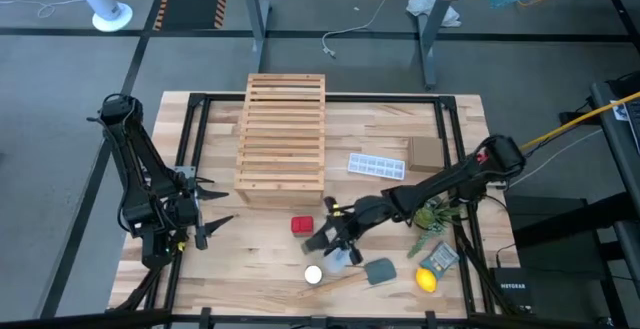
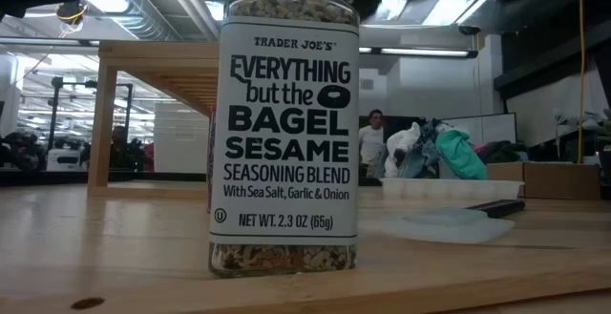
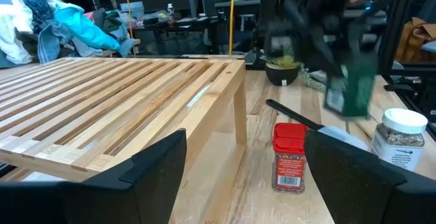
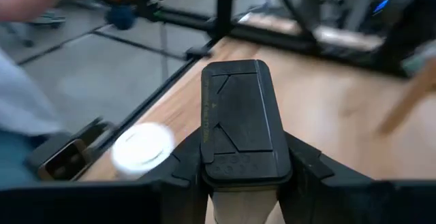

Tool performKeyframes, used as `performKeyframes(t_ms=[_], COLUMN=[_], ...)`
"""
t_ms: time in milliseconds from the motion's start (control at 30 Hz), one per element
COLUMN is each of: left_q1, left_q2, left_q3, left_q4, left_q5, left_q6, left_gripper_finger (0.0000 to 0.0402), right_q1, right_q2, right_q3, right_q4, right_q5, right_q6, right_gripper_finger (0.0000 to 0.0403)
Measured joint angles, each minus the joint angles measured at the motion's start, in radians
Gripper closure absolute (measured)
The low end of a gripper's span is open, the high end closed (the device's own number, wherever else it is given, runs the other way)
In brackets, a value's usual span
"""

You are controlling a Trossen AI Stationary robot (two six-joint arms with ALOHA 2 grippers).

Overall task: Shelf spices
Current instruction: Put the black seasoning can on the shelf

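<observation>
A light butcher-block table [image 1: 270,269] fills most of the high view, with grey floor around it and a second desk at the top of the frame. The shelf [image 1: 282,139], a slatted wooden rack, is seen upper centre of the table, slightly left of middle.

The three spices are grouped below the shelf's lower right corner. The red container [image 1: 302,226] stands upright just under that corner. The clear jar with the white lid [image 1: 314,275] is lower still, near the bottom edge of the table, and it fills the middle of the low view, where "Everything but the Bagel Sesame" can be read on the label. The black container [image 4: 238,125] is pinched between the fingers of the right gripper [image 1: 334,239], which is stretched in from the right to just right of the red container. In the right wrist view the black lid is seen clamped on both sides, with the white lid blurred at lower left. It's lifted off the table.

The left gripper [image 1: 205,214] is parked at the left side of the table, fingers spread wide and nothing between them.

Also spotted: a white ice-cube tray [image 1: 378,166] right of the shelf, a grey spatula [image 1: 380,271] and a lemon [image 1: 427,280] at lower right.
</observation>
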Motion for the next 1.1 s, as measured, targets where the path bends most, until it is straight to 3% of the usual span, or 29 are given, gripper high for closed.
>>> performKeyframes(t_ms=[167,400,667,900,1100], left_q1=[0.000,0.000,0.000,0.000,0.000], left_q2=[0.000,0.001,0.001,0.001,0.001], left_q3=[0.000,0.000,0.000,0.000,0.000], left_q4=[-0.001,0.000,-0.001,-0.001,-0.002], left_q5=[0.000,0.000,0.000,0.000,0.000], left_q6=[-0.004,-0.015,-0.012,-0.015,-0.013], left_gripper_finger=[0.0112,0.0112,0.0112,0.0112,0.0112], right_q1=[-0.016,-0.144,-0.392,-0.624,-0.751], right_q2=[-0.128,-0.209,-0.206,-0.195,-0.108], right_q3=[0.081,0.303,0.467,0.487,0.487], right_q4=[-0.195,-0.453,-0.570,-0.570,-0.519], right_q5=[0.095,0.082,-0.107,-0.283,-0.389], right_q6=[-0.125,-0.233,-0.263,-0.254,-0.234], right_gripper_finger=[0.0276,0.0276,0.0276,0.0276,0.0276])
